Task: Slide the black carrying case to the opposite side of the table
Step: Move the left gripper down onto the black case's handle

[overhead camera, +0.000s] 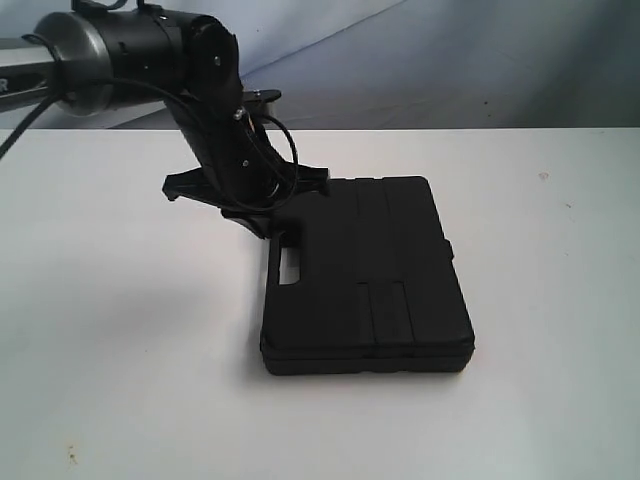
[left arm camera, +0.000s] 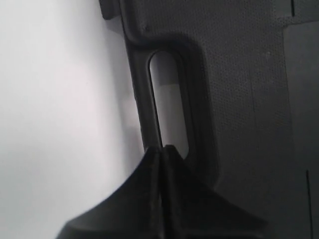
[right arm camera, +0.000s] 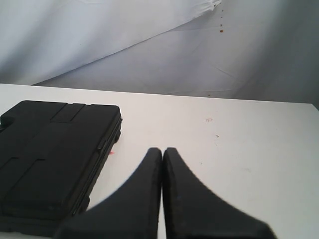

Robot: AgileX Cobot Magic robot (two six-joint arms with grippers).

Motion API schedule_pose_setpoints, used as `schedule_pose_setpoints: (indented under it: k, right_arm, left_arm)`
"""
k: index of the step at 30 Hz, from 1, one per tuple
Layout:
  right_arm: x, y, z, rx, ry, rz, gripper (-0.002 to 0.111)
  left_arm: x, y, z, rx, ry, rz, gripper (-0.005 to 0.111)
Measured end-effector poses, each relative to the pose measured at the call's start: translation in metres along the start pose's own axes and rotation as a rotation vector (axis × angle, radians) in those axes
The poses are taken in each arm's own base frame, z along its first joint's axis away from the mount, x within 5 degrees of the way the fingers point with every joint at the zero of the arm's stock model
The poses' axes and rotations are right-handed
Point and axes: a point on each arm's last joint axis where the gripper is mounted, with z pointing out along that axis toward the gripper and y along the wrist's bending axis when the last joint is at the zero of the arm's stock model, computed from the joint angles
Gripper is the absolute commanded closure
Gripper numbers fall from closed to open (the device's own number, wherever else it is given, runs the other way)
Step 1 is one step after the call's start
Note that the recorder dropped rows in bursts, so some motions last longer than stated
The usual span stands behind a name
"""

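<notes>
The left arm (overhead camera: 140,45) comes in from the upper left corner and is cut off there, so its base is out of sight. Its left claw (overhead camera: 262,228) is black against black and hard to pick out from across the room. Close up, the left claw (left arm camera: 163,148) has its fingers pressed together with nothing between them, the tips at one end of the handle slot (left arm camera: 167,99). I cannot tell whether they touch the handle.

The black carrying case (overhead camera: 370,280) lies flat and closed around the middle of the desk (overhead camera: 120,350), a little right of centre, with its handle slot (overhead camera: 292,267) facing left. Bare white surface runs wide on the left of it, and in front of it too. The desk's far edge lies not far behind the case, with a pale backdrop (overhead camera: 450,60) beyond.

To the right the surface is again bare. The right claw (right arm camera: 162,150) cannot be seen from across the room. Its own camera shows it closed on nothing, above bare desk (right arm camera: 239,149) and clear of the case (right arm camera: 50,149).
</notes>
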Motion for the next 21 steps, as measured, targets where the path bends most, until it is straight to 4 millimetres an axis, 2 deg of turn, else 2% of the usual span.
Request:
schedule_pose_setpoints:
  k: [8, 21]
  right_arm:
    - [0.0, 0.0, 0.0, 0.0, 0.0, 0.0, 0.108]
    - [0.0, 0.0, 0.0, 0.0, 0.0, 0.0, 0.108]
  left_arm:
    - [-0.005, 0.0, 0.028, -0.019, 0.038, -0.003, 0.069]
    - [-0.005, 0.003, 0.059, -0.035, 0.065, -0.063, 0.067]
